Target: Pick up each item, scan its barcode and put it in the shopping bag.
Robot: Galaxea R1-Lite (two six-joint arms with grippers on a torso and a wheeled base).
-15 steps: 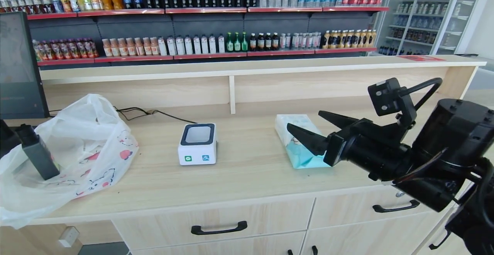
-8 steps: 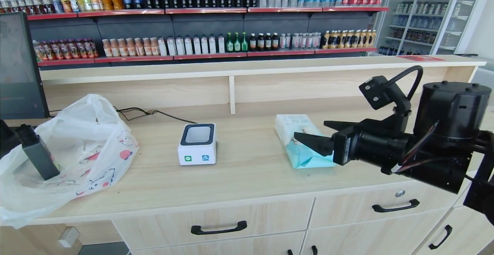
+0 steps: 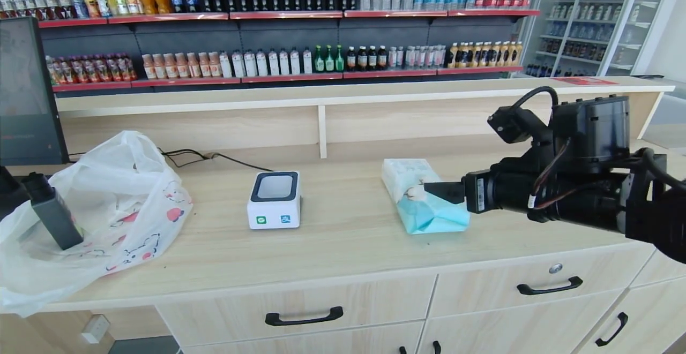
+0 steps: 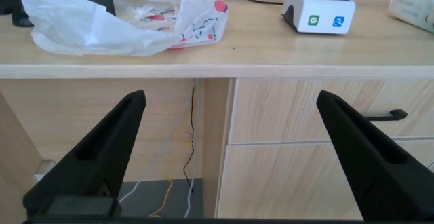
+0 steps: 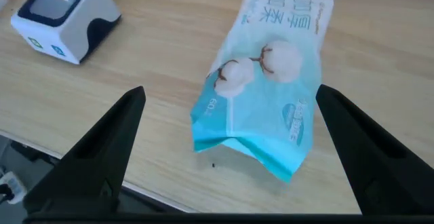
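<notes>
Since a second ago the right arm has come down, so the right claw (image 3: 430, 190) now hangs over the soft plastic tissue pack (image 3: 435, 218), white at its far end and teal at its near end. Earlier its spread fingers sat higher and nearer the camera. The pack, the scanner and the bag have not shifted.

In the right wrist view the right claw (image 5: 230, 95) is spread wide. One black finger sits on each side of the tissue pack (image 5: 264, 108), and neither touches it. The pack lies flat on the pale wooden tabletop (image 3: 348, 236), to the right of the small white cube-shaped barcode scanner (image 3: 274, 200) with the dark-framed window on top.

The white printed plastic shopping bag (image 3: 107, 198) slumps at the tabletop's left end, well apart from the pack.

The left claw (image 4: 230, 98) is also spread wide and holds nothing. It sits below the tabletop edge, facing the cabinet front.
</notes>
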